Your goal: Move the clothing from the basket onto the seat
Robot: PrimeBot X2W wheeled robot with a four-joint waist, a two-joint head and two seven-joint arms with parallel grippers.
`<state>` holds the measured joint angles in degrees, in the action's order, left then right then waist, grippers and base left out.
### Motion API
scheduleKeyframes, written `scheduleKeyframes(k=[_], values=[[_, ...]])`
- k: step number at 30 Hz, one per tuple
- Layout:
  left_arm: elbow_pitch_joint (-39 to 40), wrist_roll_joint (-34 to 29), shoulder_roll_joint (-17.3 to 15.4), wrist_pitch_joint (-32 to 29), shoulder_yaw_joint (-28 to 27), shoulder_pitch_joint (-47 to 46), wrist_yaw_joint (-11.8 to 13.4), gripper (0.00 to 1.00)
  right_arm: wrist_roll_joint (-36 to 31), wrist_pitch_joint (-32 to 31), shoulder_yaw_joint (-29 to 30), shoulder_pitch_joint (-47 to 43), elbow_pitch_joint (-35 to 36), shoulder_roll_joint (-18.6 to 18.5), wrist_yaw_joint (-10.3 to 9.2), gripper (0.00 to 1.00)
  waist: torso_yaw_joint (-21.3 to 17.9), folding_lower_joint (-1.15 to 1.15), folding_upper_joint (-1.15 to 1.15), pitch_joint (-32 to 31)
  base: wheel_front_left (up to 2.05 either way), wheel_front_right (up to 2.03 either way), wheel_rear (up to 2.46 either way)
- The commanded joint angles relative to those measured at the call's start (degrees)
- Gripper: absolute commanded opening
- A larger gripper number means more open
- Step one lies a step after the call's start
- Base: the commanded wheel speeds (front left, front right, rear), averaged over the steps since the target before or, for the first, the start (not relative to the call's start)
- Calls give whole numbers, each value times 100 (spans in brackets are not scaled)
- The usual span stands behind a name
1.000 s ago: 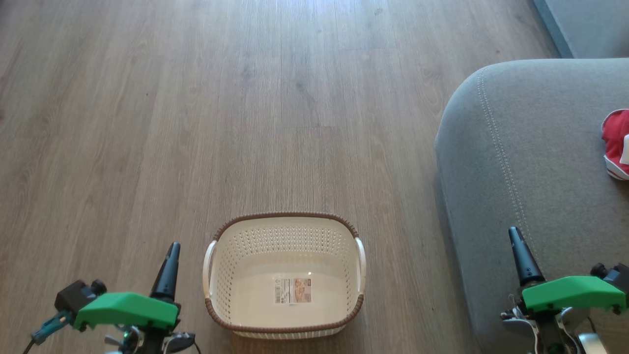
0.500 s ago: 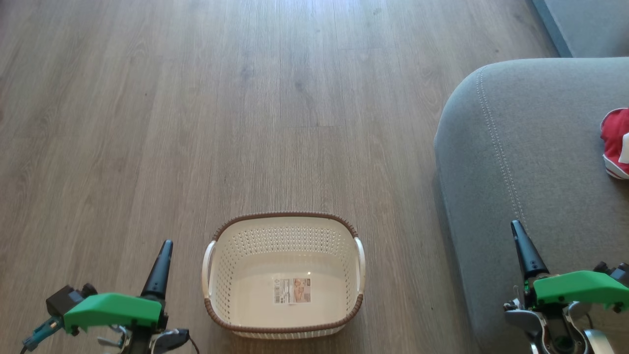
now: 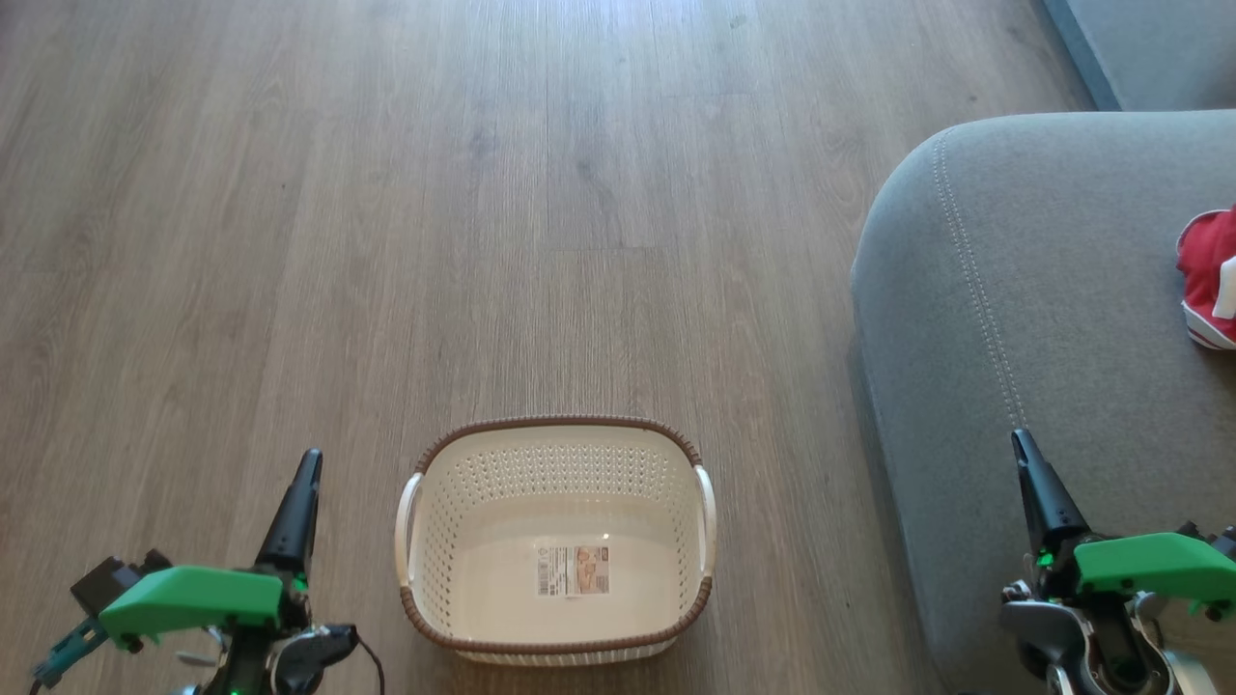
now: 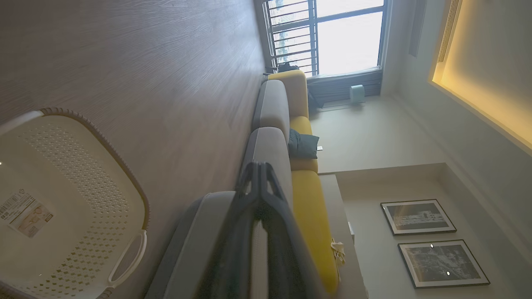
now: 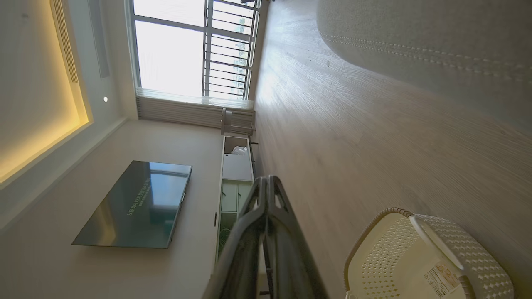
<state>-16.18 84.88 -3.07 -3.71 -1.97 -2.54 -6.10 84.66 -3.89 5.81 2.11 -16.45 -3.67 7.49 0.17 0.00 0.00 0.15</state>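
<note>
Right pincer [image 3: 1022,452] closed, clothing [image 3: 1202,275] well apart on seat [image 3: 1024,270]

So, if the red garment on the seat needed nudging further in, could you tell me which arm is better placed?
Right. The right gripper hangs over the seat, on the same side as the red garment. The left gripper is over the floor, across the basket, which looks empty.

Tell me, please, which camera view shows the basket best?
The head view: the basket lies whole under the camera, with its rim, both handles and inner label plain. The left wrist view cuts it off at the lower left edge; the right wrist view shows one end at the lower right.
</note>
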Motion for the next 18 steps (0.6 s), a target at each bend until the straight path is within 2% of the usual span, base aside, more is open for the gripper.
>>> scheduleKeyframes(k=[1, 11, 18], values=[[195, 177, -26, -64, -242, -316, -63, 0, 187, -61, -57, 358, 229, 13, 0, 0, -2, 0, 0, 0, 0, 0, 0], [214, 774, -23, -234, -400, -361, -138, 0, 783, -228, 32, 404, 245, 48, 0, 0, -17, 0, 0, 3, 0, 0, 0], [214, 770, -19, -238, -405, -361, -138, 0, 780, -231, 36, 404, 245, 51, 0, 0, -17, 0, 0, 3, 0, 0, 0]])
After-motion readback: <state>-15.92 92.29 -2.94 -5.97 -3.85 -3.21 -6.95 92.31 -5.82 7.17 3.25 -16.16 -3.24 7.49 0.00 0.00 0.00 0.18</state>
